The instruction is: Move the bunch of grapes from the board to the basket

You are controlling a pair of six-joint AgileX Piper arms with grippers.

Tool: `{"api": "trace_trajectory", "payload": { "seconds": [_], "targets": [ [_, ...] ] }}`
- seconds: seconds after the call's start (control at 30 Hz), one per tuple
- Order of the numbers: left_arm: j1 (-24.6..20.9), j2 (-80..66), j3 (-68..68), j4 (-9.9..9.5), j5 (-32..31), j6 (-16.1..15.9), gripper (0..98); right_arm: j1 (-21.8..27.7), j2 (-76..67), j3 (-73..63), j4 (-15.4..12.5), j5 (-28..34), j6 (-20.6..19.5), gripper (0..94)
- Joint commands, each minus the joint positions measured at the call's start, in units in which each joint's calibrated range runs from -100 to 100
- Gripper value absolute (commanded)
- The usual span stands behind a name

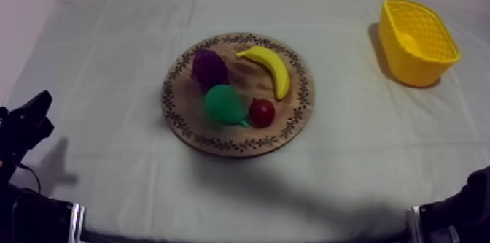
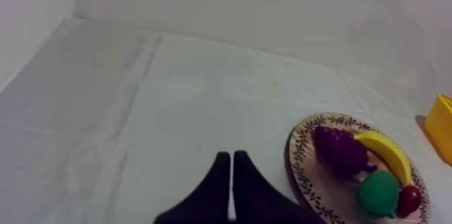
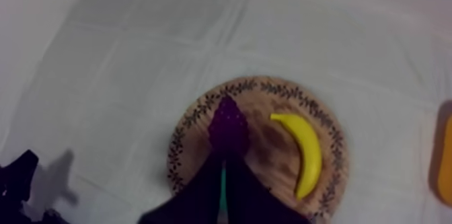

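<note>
**Grapes lie straight ahead of your right claw**

The bunch of grapes (image 1: 209, 67) sits on the wooden board (image 1: 295, 111), on its far left part. The pear (image 1: 223, 103) is just beside it, toward the board's front. The banana (image 1: 270, 67) lies on the board's far right part. The yellow basket (image 1: 408, 71) stands well off the board's right side.

Your right claw (image 3: 225, 163) has its two fingers pressed into a thin point and holds nothing. It points right at the grapes. From there the bunch looks longer along that same line, so I think the fingers can close across its thin way. That claw is already up over the board's front part, but you must open the claw first.

Your left claw (image 2: 231, 156) is well off the board's left side. It is pinched together too, with nothing in it. The grapes lie ahead of it and off to its right.

I think the right arm is the better pick. It is aimed at the grapes, and it comes from the basket's side of the board.
</note>
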Motion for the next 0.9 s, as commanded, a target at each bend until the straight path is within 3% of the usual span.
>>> {"api": "trace_trajectory", "payload": {
  "seconds": [0.0,0.27,0.6,0.87],
  "targets": [
    [-0.03,0.00,-0.03,0.02,0.01,-0.01,0.1,-0.16,3.72,-2.05,-0.04,1.92,-1.15,0.2],
    [-0.03,0.00,-0.03,0.02,0.01,-0.01,0.1,-0.32,11.76,-6.53,-2.13,6.11,-0.39,1.1],
    [-0.03,0.00,-0.03,0.02,0.01,-0.01,0.1,0.96,18.36,-11.14,-5.62,8.61,0.84,15.9],
    [-0.03,0.00,-0.03,0.02,0.01,-0.01,0.1,1.50,19.67,-9.46,-9.04,6.08,-0.40,49.8]
  ]
}}
